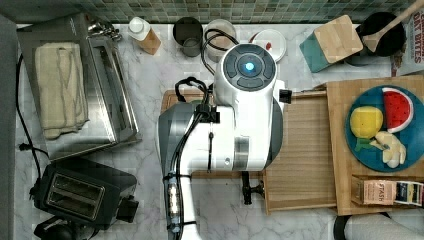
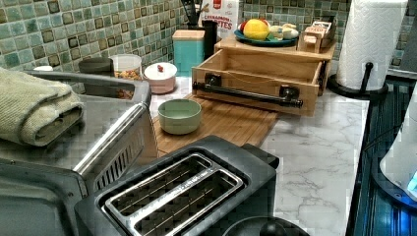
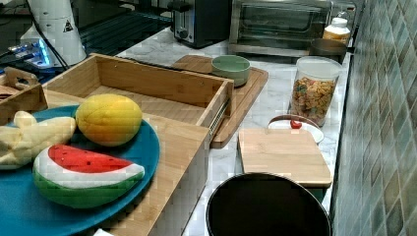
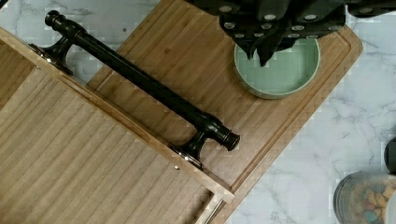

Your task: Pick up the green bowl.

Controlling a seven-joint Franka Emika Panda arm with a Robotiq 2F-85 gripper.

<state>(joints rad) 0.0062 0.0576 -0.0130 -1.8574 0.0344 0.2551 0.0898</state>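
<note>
The green bowl (image 4: 278, 70) sits upright on the bamboo cutting board (image 4: 196, 88), near the corner farthest from the drawer's black handle (image 4: 140, 84). In the wrist view the gripper (image 4: 261, 52) hangs directly above the bowl's hollow, its fingers (image 4: 251, 46) close together, apparently holding nothing. The coming move looks like a straight descent, with one finger dropping inside the rim.

The green bowl (image 2: 179, 116) sits on the cutting board (image 2: 231, 125) in the left view's centre, in front of the open drawer (image 2: 255, 78). The toaster (image 2: 187, 189) fills the lower middle, the paper towel roll (image 2: 371, 42) the upper right.
</note>
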